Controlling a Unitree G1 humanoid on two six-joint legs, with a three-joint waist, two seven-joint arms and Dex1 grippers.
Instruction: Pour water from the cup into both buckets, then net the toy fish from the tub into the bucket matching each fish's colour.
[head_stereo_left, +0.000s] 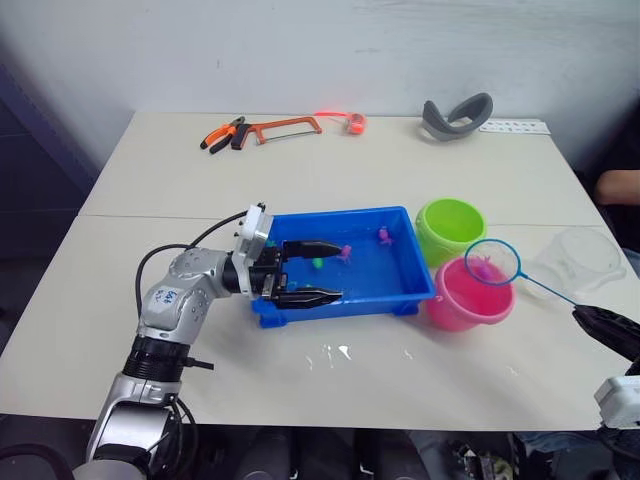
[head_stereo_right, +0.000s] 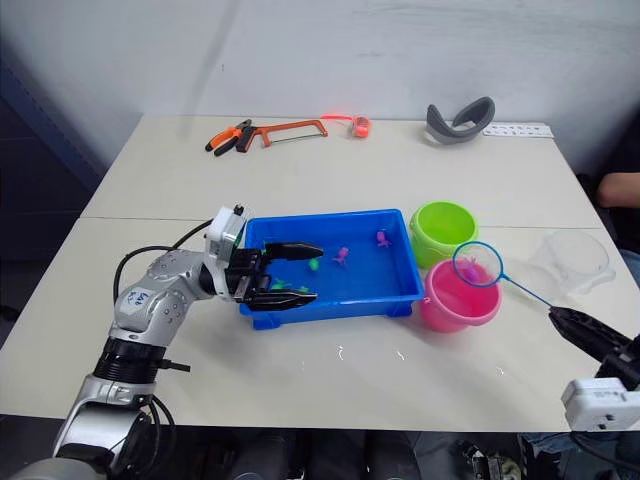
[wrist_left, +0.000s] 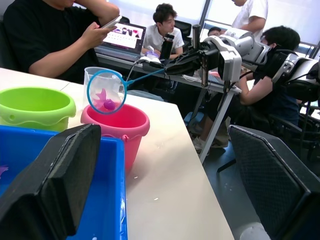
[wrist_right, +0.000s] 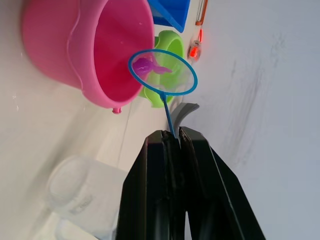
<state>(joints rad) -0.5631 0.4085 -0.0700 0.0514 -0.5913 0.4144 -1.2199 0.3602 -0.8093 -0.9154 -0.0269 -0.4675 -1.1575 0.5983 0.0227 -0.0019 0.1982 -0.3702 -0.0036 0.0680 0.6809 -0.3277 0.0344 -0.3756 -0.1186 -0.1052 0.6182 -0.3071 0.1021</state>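
Nearest in, the right gripper (wrist_right: 172, 142) has its jaws clenched on the thin handle of the net (head_stereo_left: 492, 261), far out at the handle's end, and the blue hoop hangs over the mouth of the pink bucket (head_stereo_left: 469, 296) with a pink fish (wrist_right: 146, 65) lying in the mesh. Right colour, right bucket. This one looks about ready to tip out.

By my reading, that net is a feather-light thing on a long whippy stick, and held at the tip it will wobble, so a slow roll of the wrist seems the safe way to drop the fish. The fish itself is tiny, light and probably wet and slick; the mesh carries it, not the jaws.

Across the worktop (head_stereo_left: 330, 385), a few drops of water glint near the front edge. The left gripper (head_stereo_left: 313, 272) sits at the near-left corner of the blue tub (head_stereo_left: 400, 296), jaws released and hovering well above the tub's rim, grasping nothing. In the tub: two more pink fish (head_stereo_left: 383, 236) toward the far side and a green fish (head_stereo_left: 317, 264) near the middle.

Further back, the green bucket (head_stereo_left: 450, 227) stands just beside the pink one, and the clear cup (head_stereo_left: 581, 261) lies off to the right, thin-walled, easily crushed I'd judge.
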